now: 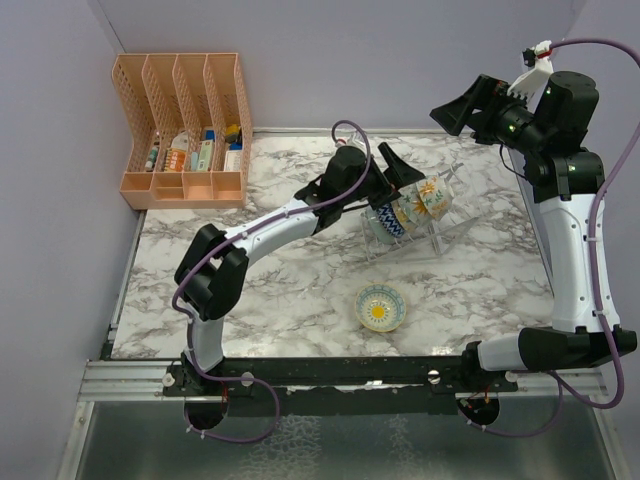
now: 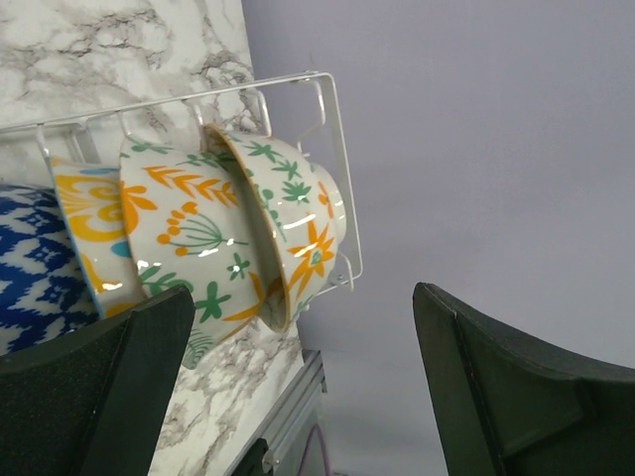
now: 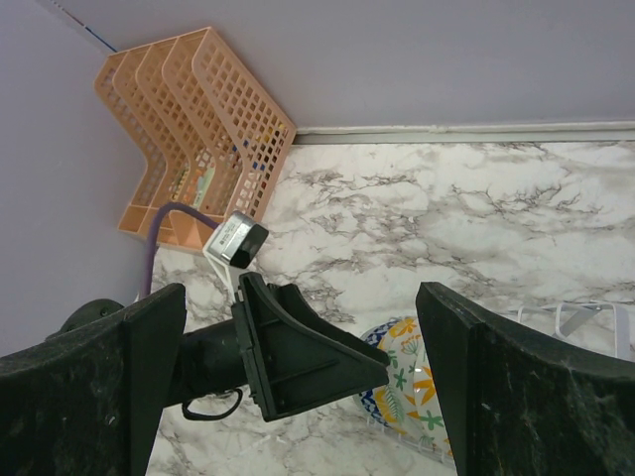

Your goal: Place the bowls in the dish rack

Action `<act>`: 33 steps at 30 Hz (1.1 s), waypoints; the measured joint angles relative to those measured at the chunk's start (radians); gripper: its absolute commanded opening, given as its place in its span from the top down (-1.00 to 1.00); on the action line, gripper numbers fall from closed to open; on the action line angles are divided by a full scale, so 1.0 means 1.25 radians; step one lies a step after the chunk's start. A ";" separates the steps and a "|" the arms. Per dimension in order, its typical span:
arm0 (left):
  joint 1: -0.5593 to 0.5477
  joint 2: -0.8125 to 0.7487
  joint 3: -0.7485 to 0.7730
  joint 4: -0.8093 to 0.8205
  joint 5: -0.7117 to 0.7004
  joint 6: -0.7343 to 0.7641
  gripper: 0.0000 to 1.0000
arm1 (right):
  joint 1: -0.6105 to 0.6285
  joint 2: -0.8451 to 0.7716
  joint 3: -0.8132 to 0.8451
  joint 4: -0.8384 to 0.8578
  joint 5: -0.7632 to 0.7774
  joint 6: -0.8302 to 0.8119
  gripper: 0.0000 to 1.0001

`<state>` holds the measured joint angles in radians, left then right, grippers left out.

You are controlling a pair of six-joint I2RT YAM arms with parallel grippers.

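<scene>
Start from the dish rack (image 1: 405,232), just right of centre in the top view. Five bowls (image 1: 413,208) stand on edge between its prongs, packed close, with a pale green one at the lower-left end and the blue-patterned one next to it (the left wrist view plainly shows four of them). One loose bowl (image 1: 381,307), yellow at its middle, sits open side up on the marble table (image 1: 270,300). It lies below the rack in that view, apart from it and from both arms. The loading looks mostly done, with this one bowl to go.

Your left gripper (image 2: 298,322) hovers at the upper-left side of the rack, its fingers spread wide with nothing between them. Its camera looks straight at the racked bowls. Your right gripper (image 3: 301,307) is raised in the upper right of the top view, well above the table, and its fingers are likewise apart and empty. The orange organizer (image 1: 185,130) in the upper left plays no part.

By my reading you are between bowls, and the step in hand is fetching the last one. The next move calls for coming down over the loose bowl and pinching its rim with one finger inside and one outside. After that you tip it on edge into a free slot. Which end of the rack has room is hard to make out from here.
</scene>
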<state>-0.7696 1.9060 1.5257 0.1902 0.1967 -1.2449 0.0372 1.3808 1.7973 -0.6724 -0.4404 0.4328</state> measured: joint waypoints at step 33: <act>-0.003 0.001 0.121 -0.179 -0.057 0.183 -0.99 | 0.000 0.000 0.000 0.000 0.000 0.000 -0.99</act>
<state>-0.7738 1.9076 1.6775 -0.0334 0.1257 -1.0164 0.0372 1.3808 1.7977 -0.6720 -0.4400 0.4324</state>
